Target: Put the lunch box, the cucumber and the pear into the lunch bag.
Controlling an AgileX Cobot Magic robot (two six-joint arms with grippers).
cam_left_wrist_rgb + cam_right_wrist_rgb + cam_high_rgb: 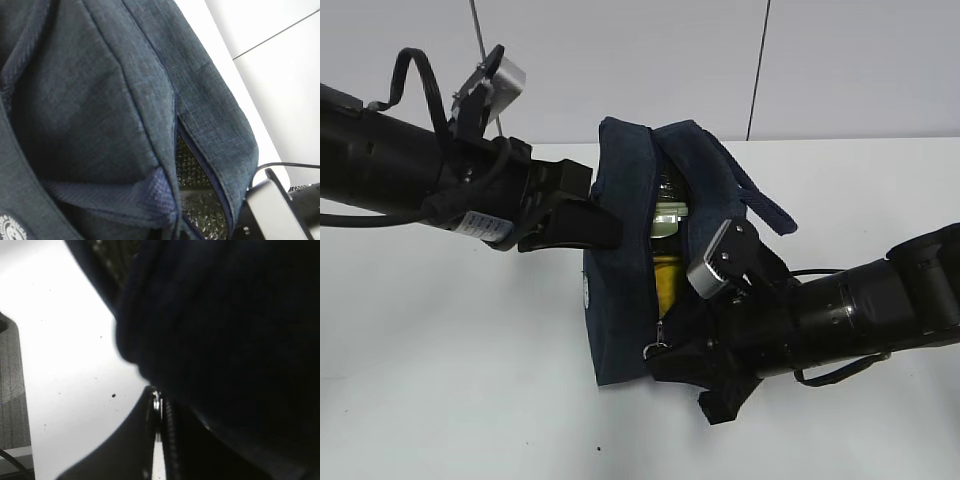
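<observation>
The navy lunch bag (620,300) stands mid-table with its zipper slit partly open. Through the slit shows the yellow pear (667,282), with a pale piece of the lunch box (667,216) above it. The cucumber is hidden. My left gripper (595,225) is shut on the fabric of the bag's left side; in its wrist view the bag (100,100) fills the frame and silver foil lining (200,200) shows in the slit. At the bag's lower front, my right gripper (665,358) is closed on the silver ring pull (156,402), its jaws nearly together around it.
The bag's looped handle (760,200) hangs off its right side, above my right arm. White table (440,350) lies bare to the left and front. A grey wall stands behind.
</observation>
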